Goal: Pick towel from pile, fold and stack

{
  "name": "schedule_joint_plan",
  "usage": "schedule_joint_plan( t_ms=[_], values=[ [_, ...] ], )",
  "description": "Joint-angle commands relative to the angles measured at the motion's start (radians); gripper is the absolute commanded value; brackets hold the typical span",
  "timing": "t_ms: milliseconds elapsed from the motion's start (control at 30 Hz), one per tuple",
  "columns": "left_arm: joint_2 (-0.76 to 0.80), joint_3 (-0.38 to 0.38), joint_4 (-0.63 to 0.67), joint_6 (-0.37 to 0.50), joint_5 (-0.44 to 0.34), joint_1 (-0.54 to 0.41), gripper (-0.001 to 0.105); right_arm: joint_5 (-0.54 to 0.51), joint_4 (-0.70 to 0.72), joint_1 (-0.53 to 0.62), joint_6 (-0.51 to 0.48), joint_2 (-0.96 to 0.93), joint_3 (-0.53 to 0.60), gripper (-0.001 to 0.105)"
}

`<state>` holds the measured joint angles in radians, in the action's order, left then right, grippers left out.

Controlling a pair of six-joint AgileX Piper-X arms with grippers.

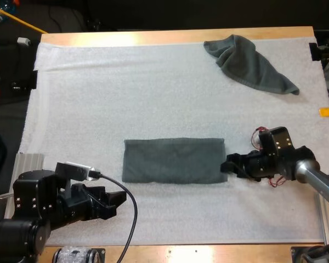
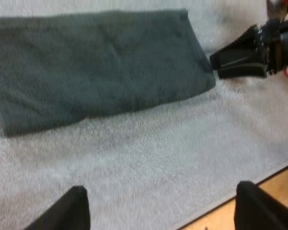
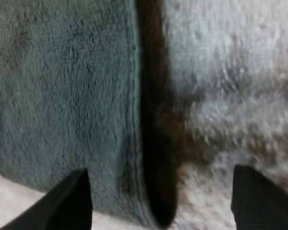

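A folded towel (image 1: 174,160) lies flat at the centre of the white mat (image 1: 98,98) on the desk (image 1: 153,37). A crumpled towel (image 1: 251,64) sits well apart at 1 o'clock. The right fingers (image 1: 230,165), spread apart, are at the folded towel's 3 o'clock edge, 1 over cloth, 1 over mat. The left fingers (image 1: 114,198) hang apart at 8 o'clock, clear of it.

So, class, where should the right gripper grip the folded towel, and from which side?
Probably its right short edge, approached low from the right. The folded towel lies flat on the mat, so only edges offer grip, and the open right gripper faces that one.
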<state>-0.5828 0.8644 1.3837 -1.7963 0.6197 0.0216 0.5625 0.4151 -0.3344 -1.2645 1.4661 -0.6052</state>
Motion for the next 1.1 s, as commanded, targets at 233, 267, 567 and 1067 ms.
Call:
schedule_joint_plan(
  t_ms=[233, 267, 567, 1067],
  values=[
    [0.005, 0.006, 0.004, -0.001, -0.002, -0.002, 0.061, 0.081, -0.100, 0.004, 0.099, 0.065, -0.008, 0.061],
    [0.005, 0.006, 0.004, -0.001, -0.002, -0.002, 0.061, 0.097, -0.110, 0.003, 0.120, 0.076, -0.008, 0.061],
    [0.005, 0.006, 0.004, -0.001, -0.002, -0.002, 0.061, 0.105, -0.208, -0.102, 0.215, 0.169, -0.008, 0.061],
    [0.005, 0.006, 0.004, -0.001, -0.002, -0.002, 0.061, -0.061, -0.187, -0.128, 0.231, 0.131, -0.008, 0.004]
  ],
)
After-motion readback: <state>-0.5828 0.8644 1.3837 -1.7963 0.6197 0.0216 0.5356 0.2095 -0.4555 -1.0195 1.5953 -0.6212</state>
